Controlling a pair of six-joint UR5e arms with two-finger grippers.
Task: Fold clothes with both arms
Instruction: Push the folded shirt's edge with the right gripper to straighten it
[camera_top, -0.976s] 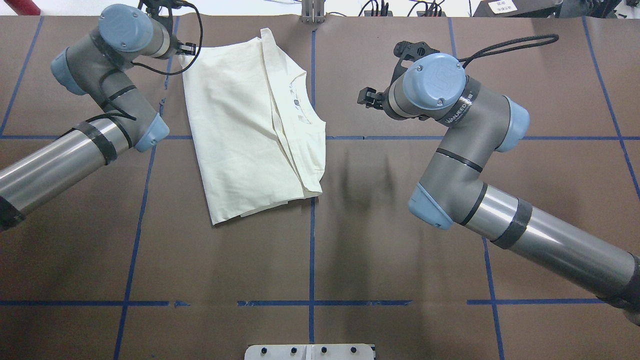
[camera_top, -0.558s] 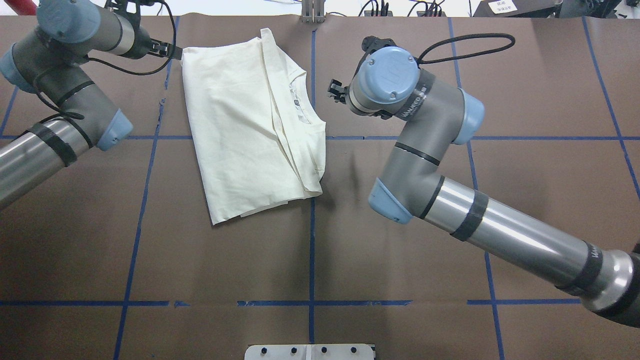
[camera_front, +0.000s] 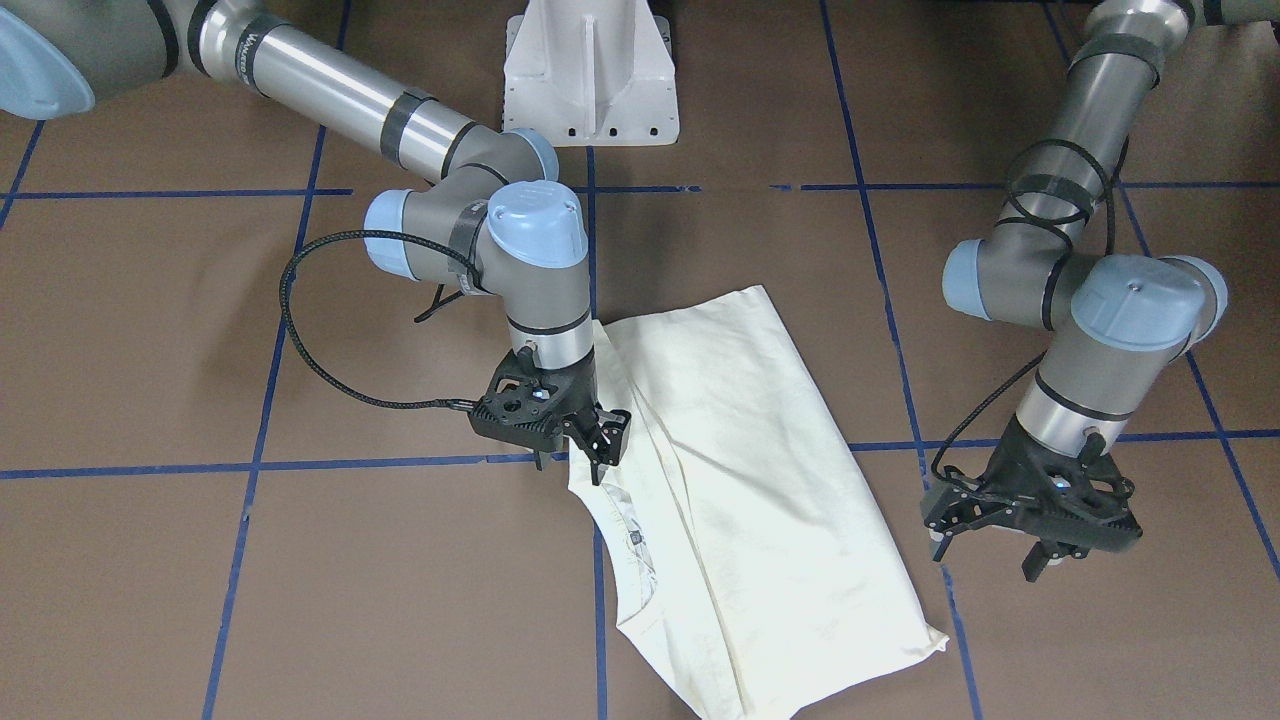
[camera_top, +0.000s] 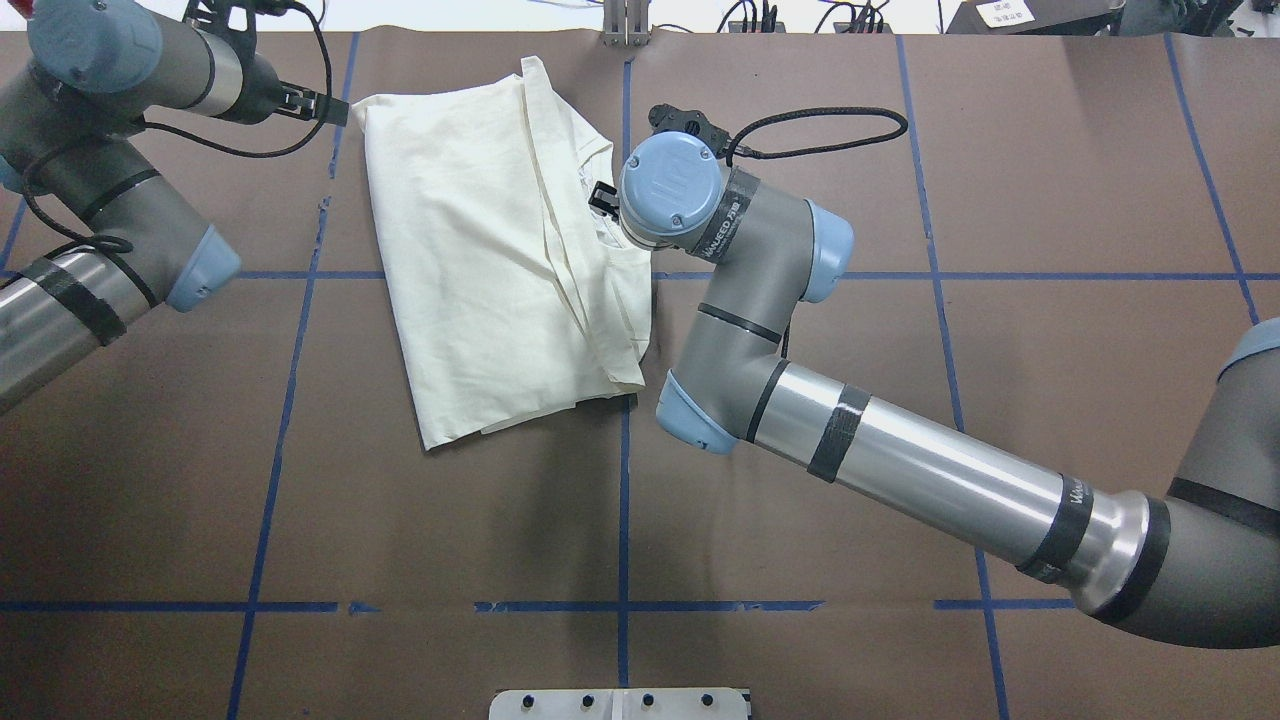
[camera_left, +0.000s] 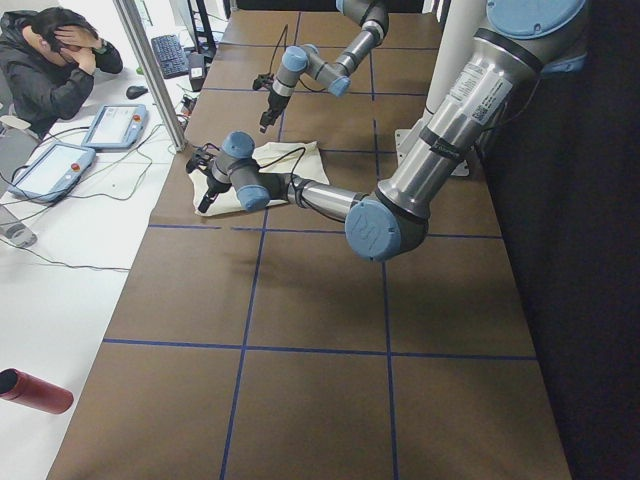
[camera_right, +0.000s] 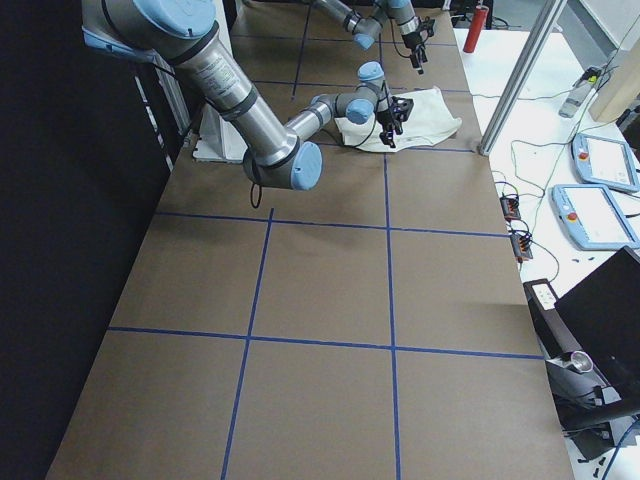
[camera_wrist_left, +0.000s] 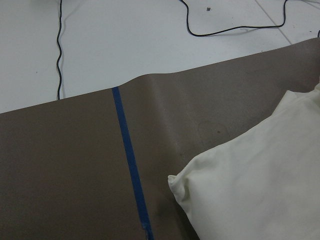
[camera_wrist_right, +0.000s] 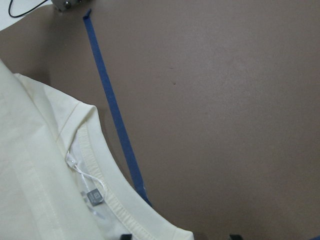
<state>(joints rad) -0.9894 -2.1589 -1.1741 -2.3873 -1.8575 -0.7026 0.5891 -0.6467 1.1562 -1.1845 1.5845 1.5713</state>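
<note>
The cream-white T-shirt (camera_top: 470, 260) lies folded lengthwise, plain side up, on the brown table (camera_top: 900, 450). It sits left of the middle blue tape line (camera_top: 624, 500), and its upper end is close to the table's far edge. 1 long side is a smooth fold. Along the other, layered edges and the collar (camera_wrist_right: 107, 200) face the tape line, with a small grey label (camera_wrist_right: 94, 196) showing inside the neck opening.

The right gripper (camera_front: 585, 455) points down over the collar. Its wrist view shows 2 dark fingertips spread apart at the bottom edge, with the collar rim between them. I cannot tell whether they touch the cloth. The right arm (camera_top: 900, 470) reaches in diagonally from the table's near right corner.

The left gripper (camera_front: 990, 560) hangs just beside the shirt's far left corner, over bare table, with its claws apart and holding nothing. Its wrist view shows that rounded corner next to a tape line. The left arm (camera_top: 90, 280) comes in from the table's left edge.

The white pedestal (camera_front: 590, 80) stands at the near edge. Beyond the far edge, a person (camera_left: 55, 60) sits at a white bench with 2 tablet-like pendants (camera_left: 115, 125), and a red cylinder (camera_left: 35, 390) lies there too
</note>
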